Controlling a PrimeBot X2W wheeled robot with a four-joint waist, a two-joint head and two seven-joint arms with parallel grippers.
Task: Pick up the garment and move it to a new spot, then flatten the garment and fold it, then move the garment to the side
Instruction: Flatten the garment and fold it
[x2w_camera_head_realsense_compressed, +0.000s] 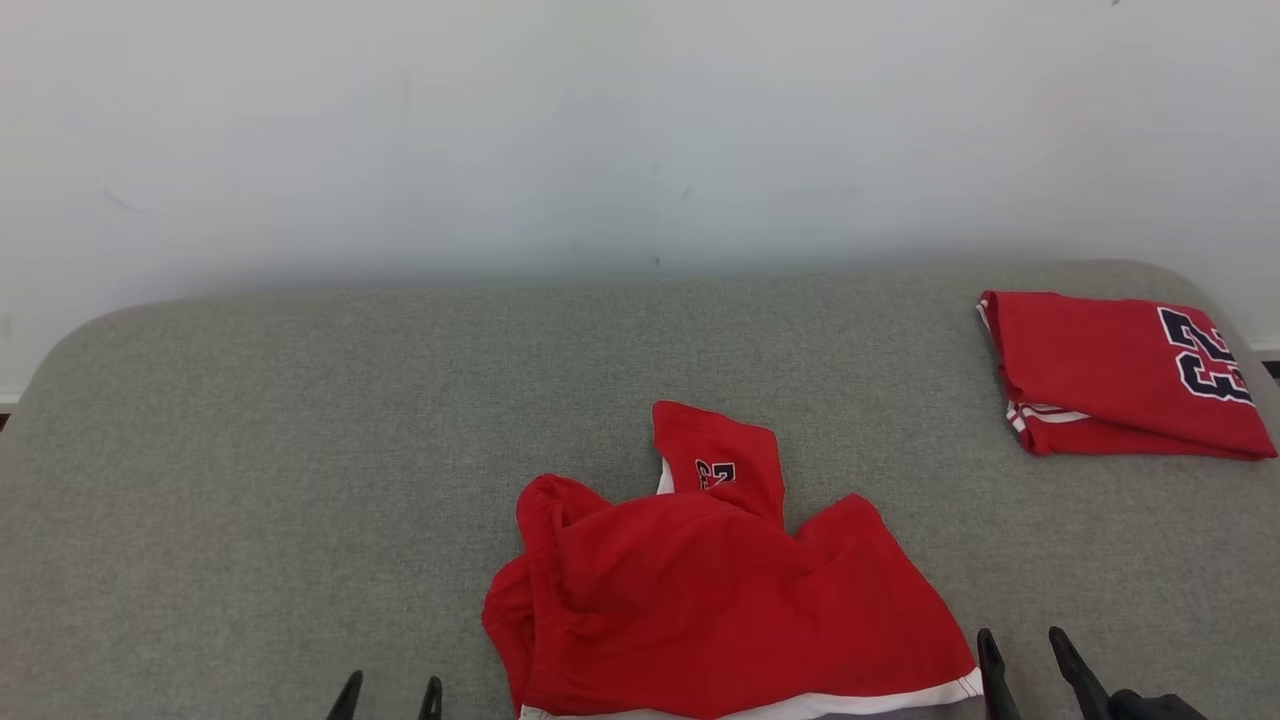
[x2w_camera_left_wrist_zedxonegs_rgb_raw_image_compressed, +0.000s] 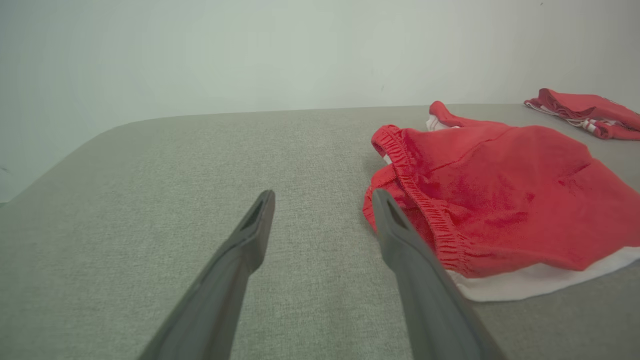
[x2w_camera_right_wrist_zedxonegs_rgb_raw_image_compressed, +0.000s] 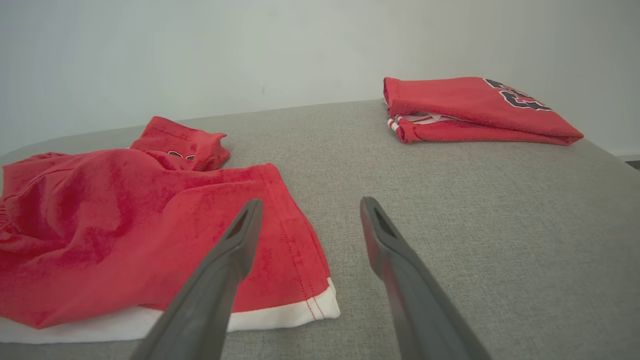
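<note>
The garment (x2w_camera_head_realsense_compressed: 720, 590), red shorts with a white hem band and a dark number patch, lies crumpled on the grey surface near the front middle. Its elastic waistband (x2w_camera_left_wrist_zedxonegs_rgb_raw_image_compressed: 425, 210) faces my left gripper (x2w_camera_left_wrist_zedxonegs_rgb_raw_image_compressed: 324, 197), which is open and empty just left of the cloth; that gripper's tips show at the bottom of the head view (x2w_camera_head_realsense_compressed: 390, 690). My right gripper (x2w_camera_right_wrist_zedxonegs_rgb_raw_image_compressed: 306, 206) is open and empty, hovering near the garment's right hem corner (x2w_camera_right_wrist_zedxonegs_rgb_raw_image_compressed: 310, 300). In the head view it (x2w_camera_head_realsense_compressed: 1025, 645) stands just right of the hem.
A second red garment (x2w_camera_head_realsense_compressed: 1120, 372), folded, with a dark number on it, lies at the back right of the grey padded surface (x2w_camera_head_realsense_compressed: 300, 450). A pale wall (x2w_camera_head_realsense_compressed: 640, 130) rises behind. The surface's rounded corners lie at the far left and far right.
</note>
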